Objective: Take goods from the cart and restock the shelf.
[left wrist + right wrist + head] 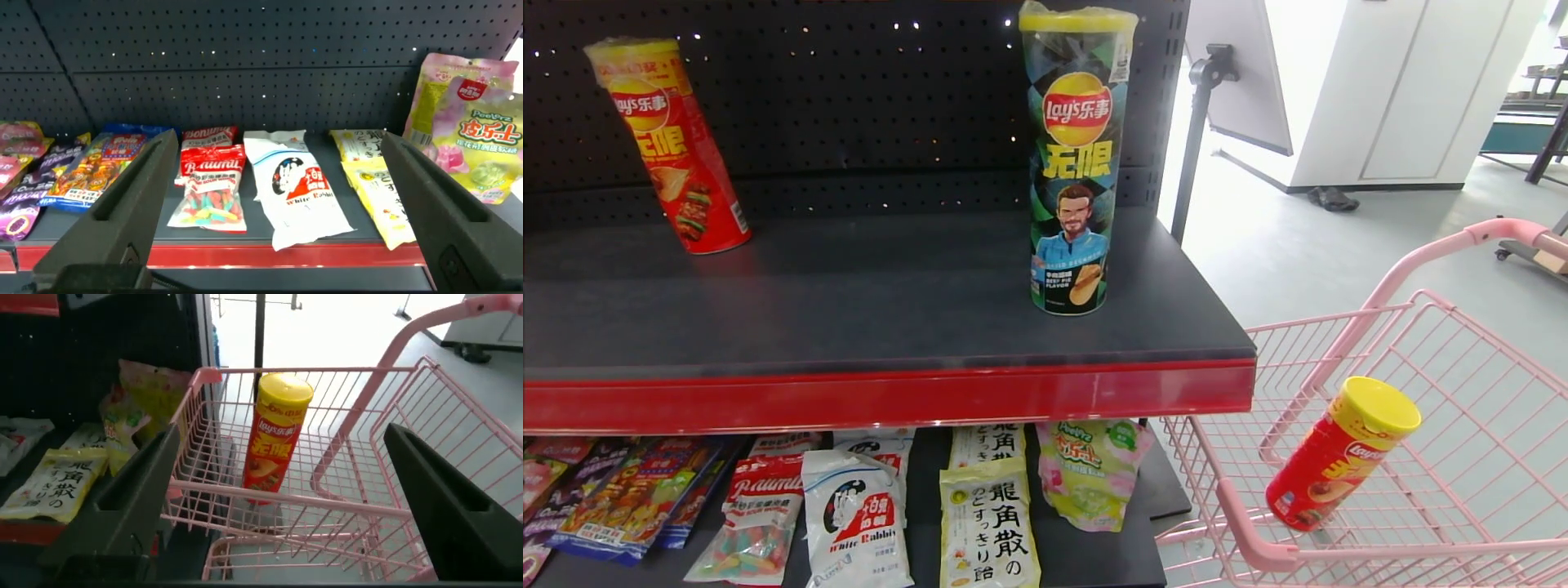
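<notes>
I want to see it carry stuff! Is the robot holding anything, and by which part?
Nothing. The left gripper and right gripper are both open and empty.

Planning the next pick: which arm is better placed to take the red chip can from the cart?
Right. The right gripper is open and faces the pink cart, with the red chip can straight ahead. The left gripper, also open, faces snack bags on the lower shelf.

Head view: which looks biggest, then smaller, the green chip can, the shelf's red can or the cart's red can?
Largest: green chip can
Next: shelf's red can
Smallest: cart's red can, though the two reds look close, so unsure.
</notes>
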### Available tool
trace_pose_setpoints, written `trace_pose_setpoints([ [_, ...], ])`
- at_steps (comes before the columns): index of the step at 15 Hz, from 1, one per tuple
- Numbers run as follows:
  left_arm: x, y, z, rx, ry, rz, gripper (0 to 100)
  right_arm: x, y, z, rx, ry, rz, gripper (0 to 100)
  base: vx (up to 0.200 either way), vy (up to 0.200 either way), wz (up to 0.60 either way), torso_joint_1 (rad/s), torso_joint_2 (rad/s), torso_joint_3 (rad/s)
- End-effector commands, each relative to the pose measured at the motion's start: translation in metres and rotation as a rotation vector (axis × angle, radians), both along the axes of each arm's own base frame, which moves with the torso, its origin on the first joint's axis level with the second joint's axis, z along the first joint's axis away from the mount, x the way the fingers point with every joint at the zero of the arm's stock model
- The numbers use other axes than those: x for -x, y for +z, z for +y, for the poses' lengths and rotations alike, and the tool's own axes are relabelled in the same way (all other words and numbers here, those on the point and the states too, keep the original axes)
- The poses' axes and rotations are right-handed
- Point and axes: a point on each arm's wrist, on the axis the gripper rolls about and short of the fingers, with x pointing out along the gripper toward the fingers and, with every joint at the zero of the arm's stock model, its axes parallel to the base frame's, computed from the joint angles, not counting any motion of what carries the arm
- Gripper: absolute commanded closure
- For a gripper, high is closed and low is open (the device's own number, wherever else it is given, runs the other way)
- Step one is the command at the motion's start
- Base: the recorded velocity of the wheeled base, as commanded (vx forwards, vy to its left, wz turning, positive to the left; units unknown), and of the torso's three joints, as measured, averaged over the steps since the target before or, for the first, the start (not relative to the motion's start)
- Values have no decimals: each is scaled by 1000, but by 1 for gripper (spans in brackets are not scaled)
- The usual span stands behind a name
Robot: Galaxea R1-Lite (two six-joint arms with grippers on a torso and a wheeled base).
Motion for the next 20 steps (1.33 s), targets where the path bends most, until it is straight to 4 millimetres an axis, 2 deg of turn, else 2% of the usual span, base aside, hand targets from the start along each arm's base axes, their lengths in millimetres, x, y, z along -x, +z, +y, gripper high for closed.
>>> trace_pose_setpoints([
  [1, 0, 0, 0, 0, -1, 1, 0, -57, 22, 3, -17, 62, 167, 0, 0, 0, 0, 0, 0, 0],
  [2, 0, 0, 0, 0, -1, 1, 0, -75, 21, 4, -27, 71, 208, 0, 0, 0, 0, 0, 0, 0],
  [4, 0, 0, 0, 0, -1, 1, 0, -98, 29, 6, -51, 122, 308, 0, 0, 0, 0, 0, 0, 0],
  [6, 0, 0, 0, 0, -1, 1, 0, -133, 23, 15, -98, 180, 410, 0, 0, 0, 0, 0, 0, 0],
  [8, 0, 0, 0, 0, -1, 1, 0, -161, 21, 15, -102, 176, 348, 0, 0, 0, 0, 0, 0, 0],
  [9, 0, 0, 0, 0, -1, 1, 0, -172, 3, 13, -104, 156, 328, 0, 0, 0, 0, 0, 0, 0],
  [10, 0, 0, 0, 0, -1, 1, 0, -169, -11, 10, -111, 141, 357, 0, 0, 0, 0, 0, 0, 0],
  [11, 0, 0, 0, 0, -1, 1, 0, -164, -17, 8, -116, 134, 387, 0, 0, 0, 0, 0, 0, 0],
  [12, 0, 0, 0, 0, -1, 1, 0, -159, -20, 6, -121, 141, 401, 0, 0, 0, 0, 0, 0, 0],
  [15, 0, 0, 0, 0, -1, 1, 0, -159, -21, 6, -85, 152, 408, 0, 0, 0, 0, 0, 0, 0],
  [17, 0, 0, 0, 0, 1, 1, 0, -162, -25, 6, -87, 157, 437, 0, 0, 0, 0, 0, 0, 0],
  [20, 0, 0, 0, 0, 1, 1, 0, -183, -33, 7, -91, 155, 495, 0, 0, 0, 0, 0, 0, 0],
])
